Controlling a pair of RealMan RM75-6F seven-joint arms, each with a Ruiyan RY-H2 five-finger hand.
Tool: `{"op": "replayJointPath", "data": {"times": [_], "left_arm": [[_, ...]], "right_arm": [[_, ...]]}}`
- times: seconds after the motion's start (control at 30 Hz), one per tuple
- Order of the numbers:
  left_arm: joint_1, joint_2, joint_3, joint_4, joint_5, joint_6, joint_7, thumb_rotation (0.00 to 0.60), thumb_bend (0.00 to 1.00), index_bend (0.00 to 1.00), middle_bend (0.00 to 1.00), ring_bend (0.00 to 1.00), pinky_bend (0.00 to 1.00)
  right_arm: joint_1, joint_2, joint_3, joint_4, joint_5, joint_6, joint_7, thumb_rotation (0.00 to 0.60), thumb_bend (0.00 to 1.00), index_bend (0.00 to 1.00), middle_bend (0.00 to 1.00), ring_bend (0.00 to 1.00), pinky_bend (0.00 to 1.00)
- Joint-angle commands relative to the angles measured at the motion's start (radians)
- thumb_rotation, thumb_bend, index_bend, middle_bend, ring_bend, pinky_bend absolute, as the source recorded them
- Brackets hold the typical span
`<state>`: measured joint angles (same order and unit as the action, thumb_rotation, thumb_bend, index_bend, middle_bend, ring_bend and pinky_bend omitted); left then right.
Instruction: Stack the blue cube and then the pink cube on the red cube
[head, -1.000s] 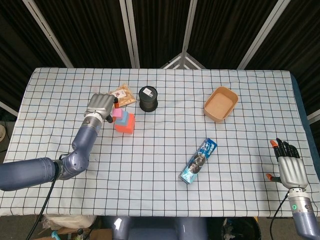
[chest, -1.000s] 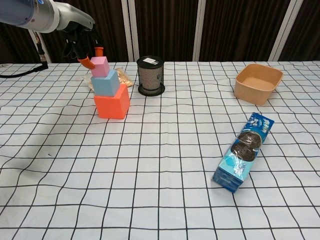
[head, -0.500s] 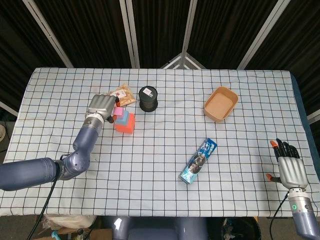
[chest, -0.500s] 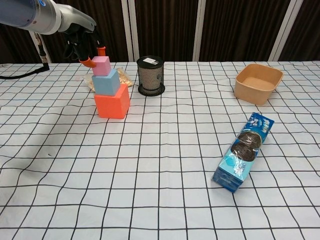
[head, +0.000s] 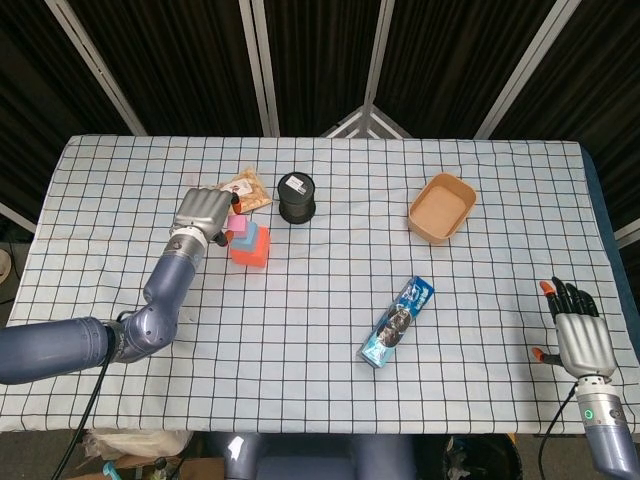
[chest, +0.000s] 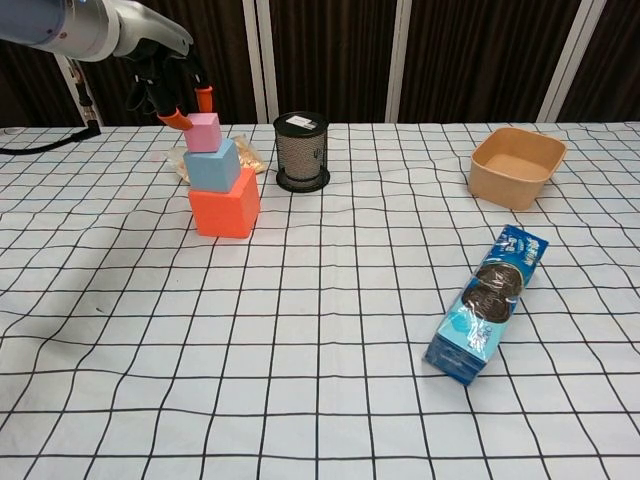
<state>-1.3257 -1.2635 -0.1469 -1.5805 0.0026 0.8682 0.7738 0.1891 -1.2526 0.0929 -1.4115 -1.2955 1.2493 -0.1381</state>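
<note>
Now left hand (chest: 168, 84) has fingertips on pink cube (chest: 203, 132); right hand (head: 577, 335) spread, empty

We see the left hand (head: 203, 213) over the pink cube (head: 239, 227), stacked with the blue cube (head: 250, 238) and red cube (head: 248, 254); the right hand (head: 577, 328) lies open, well apart.

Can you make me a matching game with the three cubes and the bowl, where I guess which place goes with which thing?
Things:
1. pink cube
2. blue cube
3. red cube
4. tan bowl

Places:
A. bottom of the stack, on the table
B. far right side, alone
C. top of the stack
D. middle of the stack

Pairs: 1-C, 2-D, 3-A, 4-B
</note>
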Motion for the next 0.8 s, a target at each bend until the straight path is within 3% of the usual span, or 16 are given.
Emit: {"op": "replayJointPath", "data": {"times": [0.03, 0.33, 0.5, 0.63, 0.8], "left_arm": [[0.0, 0.006, 0.002, -0.009, 0.0, 0.003, 0.003, 0.6, 0.42, 0.33, 0.86, 0.65, 0.63], [0.002, 0.074, -0.011, -0.095, 0.018, 0.034, -0.001, 0.6, 0.39, 0.3, 0.85, 0.65, 0.63], [0.041, 0.223, -0.038, -0.27, 0.096, 0.058, -0.044, 0.6, 0.38, 0.28, 0.78, 0.57, 0.59], [0.158, 0.401, -0.061, -0.503, 0.298, 0.076, -0.155, 0.6, 0.36, 0.23, 0.64, 0.45, 0.5], [0.389, 0.586, -0.04, -0.718, 0.617, 0.173, -0.322, 0.6, 0.27, 0.17, 0.49, 0.32, 0.4]], "right_arm": [[0.0, -0.001, 0.0, 0.0, 0.0, 0.0, -0.002, 0.6, 0.11, 0.02, 0.0, 0.0, 0.09], [-0.002, 0.001, 0.002, -0.003, -0.003, 0.01, -0.001, 0.6, 0.11, 0.02, 0.0, 0.0, 0.09], [-0.005, 0.005, 0.001, -0.009, -0.007, 0.016, 0.002, 0.6, 0.11, 0.02, 0.0, 0.0, 0.09], [-0.011, 0.013, 0.0, -0.022, -0.017, 0.031, 0.01, 0.6, 0.11, 0.02, 0.0, 0.0, 0.09], [-0.021, 0.025, -0.003, -0.047, -0.028, 0.051, 0.013, 0.6, 0.11, 0.02, 0.0, 0.0, 0.09]]}}
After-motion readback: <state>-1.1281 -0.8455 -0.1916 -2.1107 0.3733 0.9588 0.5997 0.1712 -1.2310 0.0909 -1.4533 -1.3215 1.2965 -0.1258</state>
